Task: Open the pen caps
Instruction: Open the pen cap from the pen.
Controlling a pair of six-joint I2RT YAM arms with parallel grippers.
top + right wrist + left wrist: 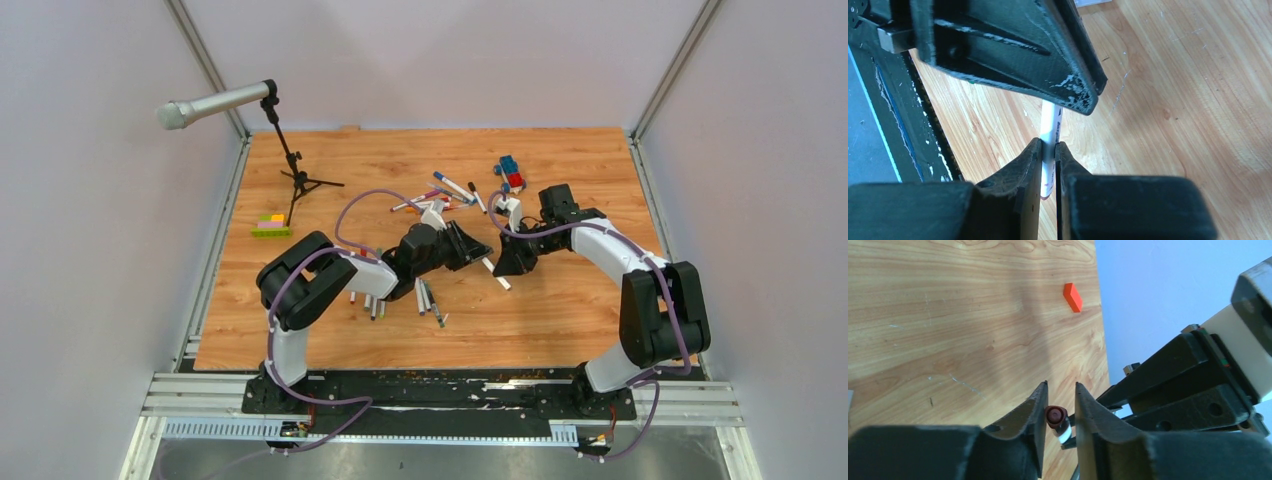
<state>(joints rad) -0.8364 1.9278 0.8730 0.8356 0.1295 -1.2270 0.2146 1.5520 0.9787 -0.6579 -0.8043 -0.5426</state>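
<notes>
My right gripper point(1048, 142) is shut on the white barrel of a pen point(1050, 125), held above the wooden table. The pen's dark red cap point(1055, 416) points end-on into my left gripper point(1062, 385). The left jaws stand on either side of the cap: one finger point(1035, 407) touches it, and a narrow gap shows at the other. From above, the two grippers meet at mid-table, left point(478, 250) and right point(508, 262), and the pen's point(497, 275) white tail sticks out below them.
A loose pile of pens point(440, 195) lies behind the grippers, and more pens point(428, 298) lie near the left arm. A blue-and-red toy car point(512, 172), an orange block point(1072, 296), a green-yellow brick point(271, 226) and a microphone stand point(295, 170) sit farther off.
</notes>
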